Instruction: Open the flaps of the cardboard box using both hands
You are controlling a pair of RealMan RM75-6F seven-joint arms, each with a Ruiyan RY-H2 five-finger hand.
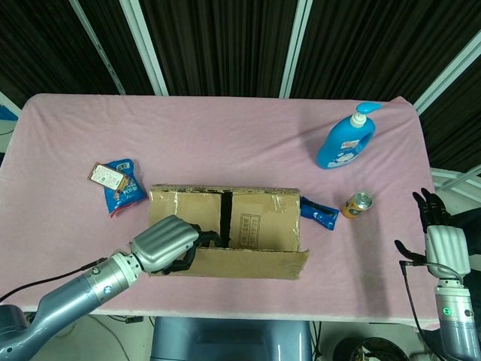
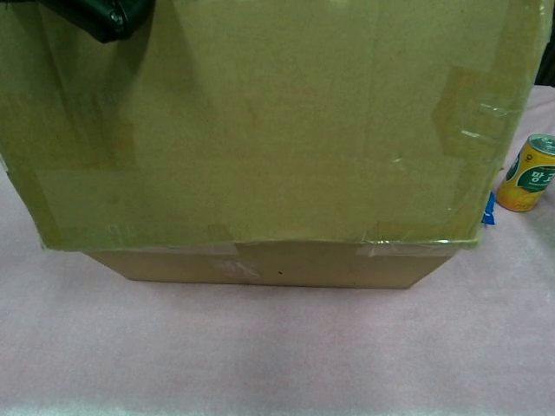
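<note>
Cardboard box (image 1: 248, 226) judged light, stiff. Near flap (image 1: 248, 263) gripped at edge by left hand (image 1: 167, 244). Right hand (image 1: 443, 241) empty, fingers spread, well apart; inner flaps best taken at free edges.

Blue bottle (image 1: 345, 140) — can (image 1: 357, 204), snack packets (image 1: 119, 183)

The brown cardboard box (image 1: 225, 222) sits on the table's near middle. Its near long flap (image 2: 260, 121) is folded outward toward the robot. Two inner flaps lie flat.

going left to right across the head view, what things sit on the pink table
Snack packet → left hand at the front flap → cardboard box → blue wrapper → orange can → right hand off the table's right edge. The blue pump bottle stands farther back, above the wrapper and can.
</note>
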